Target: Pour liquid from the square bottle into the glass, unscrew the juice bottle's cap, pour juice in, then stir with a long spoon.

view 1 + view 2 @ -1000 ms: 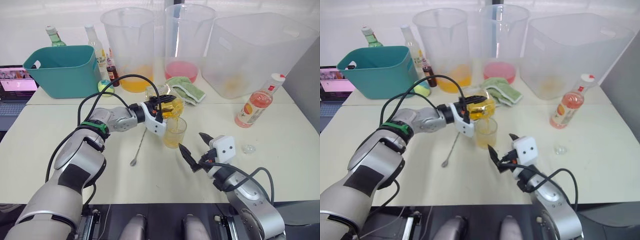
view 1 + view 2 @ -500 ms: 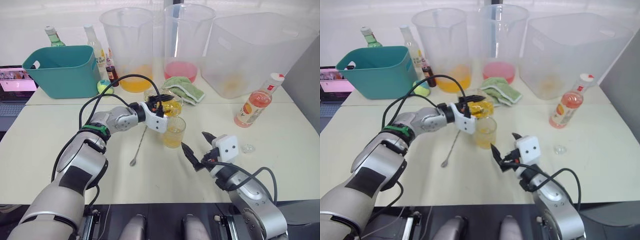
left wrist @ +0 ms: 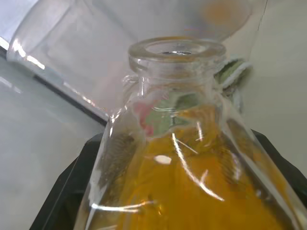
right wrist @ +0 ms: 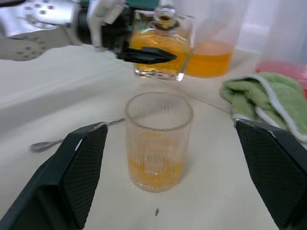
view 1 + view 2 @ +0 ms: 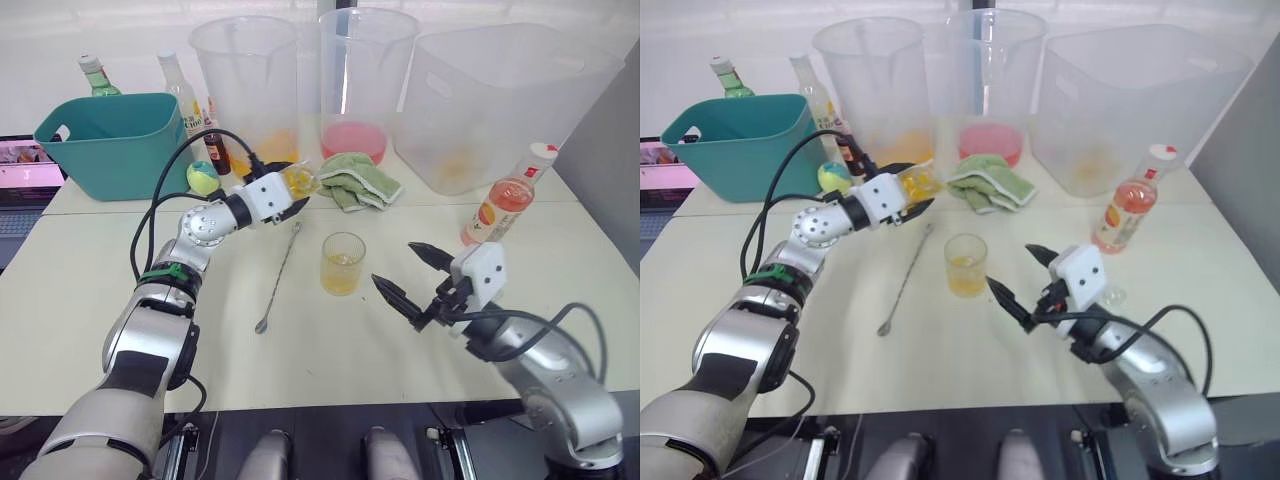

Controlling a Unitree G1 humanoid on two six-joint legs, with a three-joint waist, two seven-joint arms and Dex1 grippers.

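My left end effector [image 5: 283,189] is clamped on the square bottle [image 4: 160,44], holding it upright above the worktop [image 5: 90,290], off toward the far side near the green cloth [image 5: 355,180]. Yellow liquid fills most of the bottle; in the left wrist view I see its open neck with nothing on it.

The glass [image 5: 343,263] stands on the worktop in front of me, between my two arms, with a shallow layer of yellow liquid at the bottom. The long spoon [image 5: 279,266] lies flat just beside the glass on its left, bowl end toward me, not touching it.

My right end effector [image 5: 410,273] hovers with fingers spread wide and nothing between them, just right of the glass and nearer to me, pointing toward it.

The juice bottle [image 5: 505,200] stands upright well to the right with pink liquid inside and the cap [image 5: 543,152] on. A small clear object sits on the worktop near its base; I cannot tell what it is.

Behind: a teal bin [image 5: 115,140], two big translucent pitchers [image 5: 365,75] and a translucent rectangular tub.
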